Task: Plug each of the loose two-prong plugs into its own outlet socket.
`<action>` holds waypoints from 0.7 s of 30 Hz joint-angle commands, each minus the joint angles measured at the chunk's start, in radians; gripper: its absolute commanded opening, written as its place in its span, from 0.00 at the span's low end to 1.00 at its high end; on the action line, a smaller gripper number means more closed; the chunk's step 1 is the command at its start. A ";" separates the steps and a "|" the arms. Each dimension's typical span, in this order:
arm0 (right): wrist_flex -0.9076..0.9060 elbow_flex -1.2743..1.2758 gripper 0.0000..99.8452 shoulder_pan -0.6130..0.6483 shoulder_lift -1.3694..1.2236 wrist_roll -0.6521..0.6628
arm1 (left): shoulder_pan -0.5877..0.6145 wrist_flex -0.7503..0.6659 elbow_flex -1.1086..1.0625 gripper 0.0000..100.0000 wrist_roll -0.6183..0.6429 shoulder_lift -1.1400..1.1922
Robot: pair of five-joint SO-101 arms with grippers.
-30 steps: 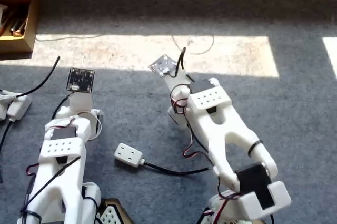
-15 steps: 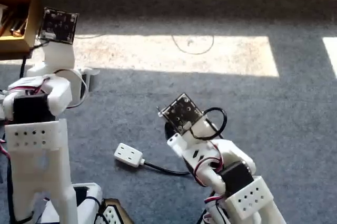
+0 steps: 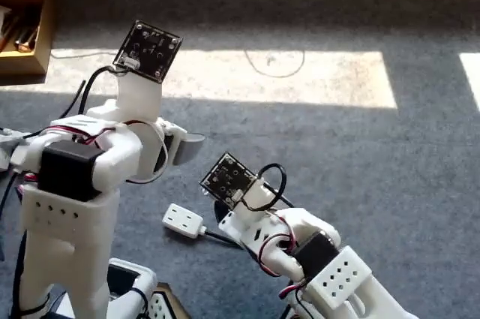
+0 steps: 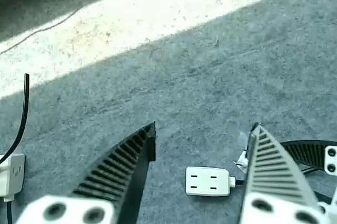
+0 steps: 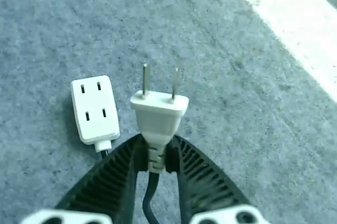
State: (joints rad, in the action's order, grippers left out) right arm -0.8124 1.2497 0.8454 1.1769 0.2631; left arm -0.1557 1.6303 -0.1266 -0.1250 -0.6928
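A white outlet block [image 3: 183, 220] with a black cord lies flat on the grey carpet, sockets facing up. My right gripper [image 5: 156, 147] is shut on a white two-prong plug [image 5: 158, 110], prongs pointing away from the wrist, held just beside and above the outlet block [image 5: 93, 108]. In the high view the right arm's camera board [image 3: 229, 176] hovers close to the block's right side. My left gripper [image 4: 204, 129] is open and empty, held high above the carpet, with the outlet block [image 4: 209, 181] below, between its fingers.
A second white socket piece [image 4: 10, 174] on a black cord lies off to the left. A wooden box [image 3: 26, 30] stands at the far left. A thin wire loop [image 3: 274, 64] lies on the sunlit strip of carpet [image 3: 337, 79].
The right arm drew back from the far carpet to the outlet block, carrying the plug. The left arm rose and swung in toward the middle.
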 commanded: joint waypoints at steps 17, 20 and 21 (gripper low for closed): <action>-0.059 -0.308 0.01 0.025 -0.185 -0.015 | 0.044 -0.351 -0.498 0.34 -0.130 -0.008; -0.105 -0.346 0.01 0.024 -0.185 -0.015 | 0.094 -0.419 -0.552 0.34 -0.130 -0.007; -0.124 -0.366 0.01 0.022 -0.185 -0.012 | 0.110 -0.431 -0.562 0.34 -0.130 -0.005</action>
State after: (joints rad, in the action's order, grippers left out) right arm -0.9106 0.9981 0.8623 0.9835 0.2570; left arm -0.0852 1.2482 -0.6651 -0.2478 -0.6928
